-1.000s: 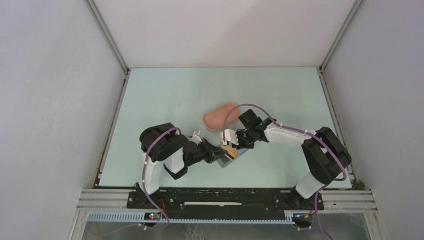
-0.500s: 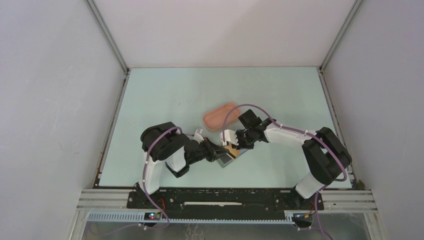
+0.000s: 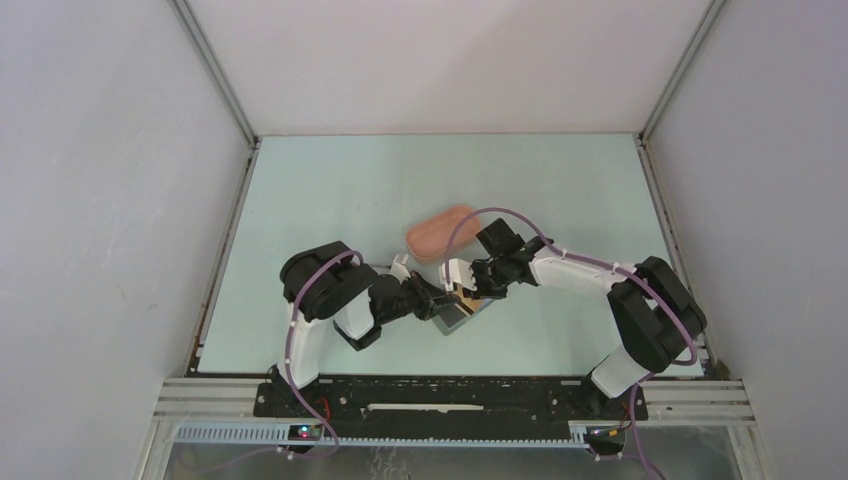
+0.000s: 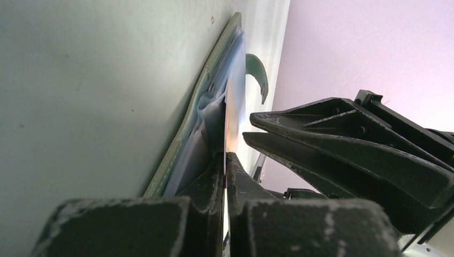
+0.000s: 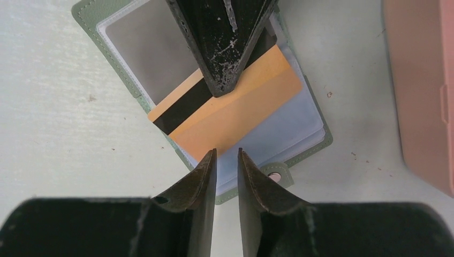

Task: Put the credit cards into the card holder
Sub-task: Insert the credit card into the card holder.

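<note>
Since the earlier frame the left arm had pushed in toward 3 o'clock, bringing its gripper closer to the right one, and less of the tan card showed from above.

The left gripper [image 4: 225, 160] was clamped on the near edge of the card [image 5: 241, 115]. The right gripper [image 5: 227, 160] stood with its fingers slightly apart and nothing between them, its tips just beside the card's lower corner. The card lay askew over the open holder [image 5: 289, 134], which sat flat on the table [image 5: 53, 134] with its tab [image 5: 277, 175] at 2 o'clock. The tray [image 5: 423, 80] lay beside it at 12 o'clock.

I could not tell whether any corner had entered a pocket. Being askew, the card could ride over the sleeve mouth instead of into it. Nothing pinned the holder, so a push could skid it across the table. The two grippers were close enough to knock together.

The left wrist view showed the card edge-on, standing off the fanned sleeves, which the right wrist view flattened away. The right wrist view gave the card's angle, its black stripe and the tray. From above, the grippers hid most of both card and holder.
</note>
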Motion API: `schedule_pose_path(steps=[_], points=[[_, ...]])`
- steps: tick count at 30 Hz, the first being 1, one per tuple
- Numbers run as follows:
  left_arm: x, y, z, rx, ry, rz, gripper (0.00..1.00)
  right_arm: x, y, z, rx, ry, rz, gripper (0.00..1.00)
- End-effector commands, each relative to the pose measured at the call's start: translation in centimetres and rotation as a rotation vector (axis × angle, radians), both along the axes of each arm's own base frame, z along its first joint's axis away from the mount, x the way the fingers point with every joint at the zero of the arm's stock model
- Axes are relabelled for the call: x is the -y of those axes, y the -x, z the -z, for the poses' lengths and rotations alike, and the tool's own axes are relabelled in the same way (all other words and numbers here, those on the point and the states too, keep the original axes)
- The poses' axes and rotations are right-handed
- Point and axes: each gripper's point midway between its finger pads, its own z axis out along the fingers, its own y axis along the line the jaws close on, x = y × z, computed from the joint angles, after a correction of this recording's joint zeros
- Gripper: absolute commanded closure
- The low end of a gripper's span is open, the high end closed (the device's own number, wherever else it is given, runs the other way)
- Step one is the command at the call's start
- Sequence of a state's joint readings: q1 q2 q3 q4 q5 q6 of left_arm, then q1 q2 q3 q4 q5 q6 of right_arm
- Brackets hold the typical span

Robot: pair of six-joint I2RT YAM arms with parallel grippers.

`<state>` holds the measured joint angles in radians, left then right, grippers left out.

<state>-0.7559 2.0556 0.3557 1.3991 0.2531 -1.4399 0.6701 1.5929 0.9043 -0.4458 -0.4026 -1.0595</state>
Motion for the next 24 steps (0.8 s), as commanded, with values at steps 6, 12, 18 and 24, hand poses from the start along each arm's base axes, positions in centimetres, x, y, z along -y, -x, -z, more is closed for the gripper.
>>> schedule_pose_path(steps=[6,12,18,24], points=[[0.1,-0.6,1.3,0.001,-0.05,0.021,0.94,-1.5,1.8,-3.5,0.009,-0.121,-0.086,0.7],[0.2,-0.8,1.2,0.004,-0.046,0.025,0.93,-2.8,4.7,-4.3,0.005,-0.169,-0.208,0.68],[0.2,-0.9,1.1,0.008,-0.043,0.028,0.91,-4.3,6.3,-3.1,0.037,-0.116,-0.28,0.79],[0.3,-0.8,1.1,0.008,-0.041,0.034,0.9,-5.0,5.6,-1.3,0.079,-0.042,-0.254,0.83]])
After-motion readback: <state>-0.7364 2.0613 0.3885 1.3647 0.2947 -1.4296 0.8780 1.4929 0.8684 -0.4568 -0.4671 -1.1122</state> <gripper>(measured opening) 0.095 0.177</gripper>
